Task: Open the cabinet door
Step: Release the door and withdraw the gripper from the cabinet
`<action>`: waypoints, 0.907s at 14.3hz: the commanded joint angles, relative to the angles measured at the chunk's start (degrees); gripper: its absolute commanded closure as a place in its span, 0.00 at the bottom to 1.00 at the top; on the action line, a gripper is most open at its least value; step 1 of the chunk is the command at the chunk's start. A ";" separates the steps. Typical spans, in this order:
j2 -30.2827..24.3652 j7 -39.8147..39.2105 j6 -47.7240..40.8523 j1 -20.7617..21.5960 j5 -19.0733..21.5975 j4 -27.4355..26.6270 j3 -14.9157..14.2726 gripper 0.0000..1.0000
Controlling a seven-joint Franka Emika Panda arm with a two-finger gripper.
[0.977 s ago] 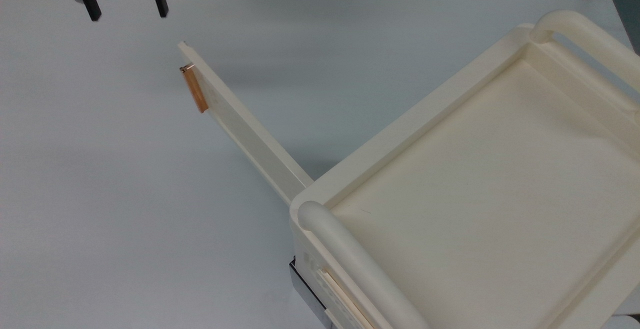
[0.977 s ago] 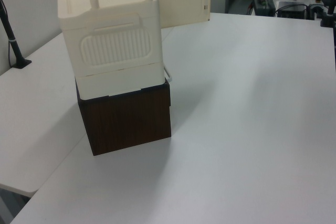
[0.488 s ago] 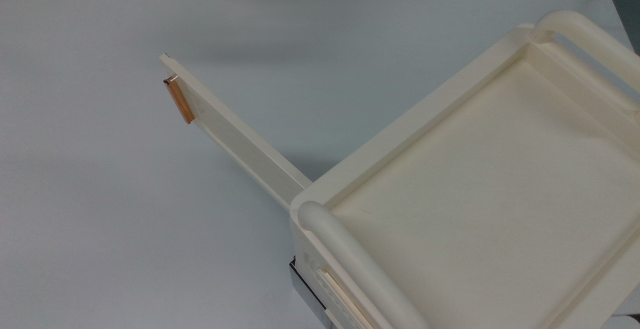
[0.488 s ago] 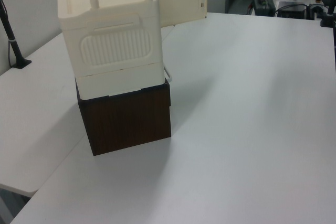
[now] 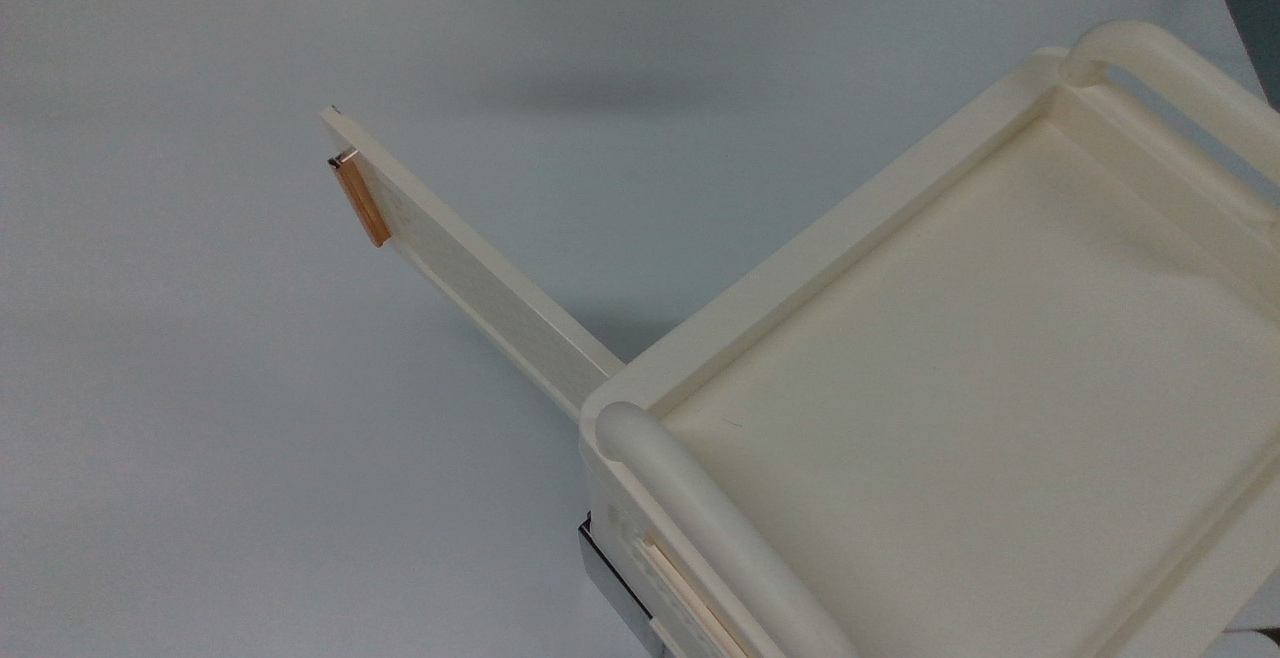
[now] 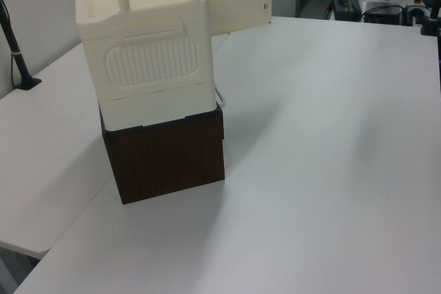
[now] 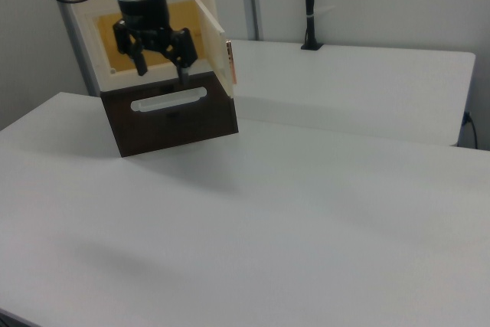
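Note:
The cabinet door (image 5: 480, 278) stands swung wide open from the cream cabinet (image 5: 950, 388), reaching toward the top view's upper left. Its copper-orange bar handle (image 5: 360, 200) sits near the free edge. In the left view the door (image 6: 238, 1) sticks out behind the cabinet (image 6: 145, 46). In the right view my gripper (image 7: 161, 67) hangs open in front of the cabinet's yellow interior (image 7: 145, 44), to the left of the door (image 7: 210, 36) and its handle (image 7: 231, 61). It touches neither, and nothing is between its fingers.
The cabinet rests on a dark brown box (image 6: 165, 156) with a pale bar handle (image 7: 168, 100). Thick cream tube handles (image 5: 700, 528) edge the recessed top. A black post (image 7: 308, 5) stands at the table's far side. White tabletop (image 5: 200, 388) spreads around.
One second ago my open gripper was at the top view's upper left; it has since left that view. The door swung slightly further toward the top view's left, then stayed still.

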 commanded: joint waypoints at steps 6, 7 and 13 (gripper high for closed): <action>-0.49 1.16 -0.80 7.52 -1.89 -1.94 -3.82 0.00; -0.22 1.16 -0.44 7.52 -2.07 -1.94 -3.82 0.00; 0.04 1.25 -0.61 7.43 -2.25 -1.94 -3.73 0.00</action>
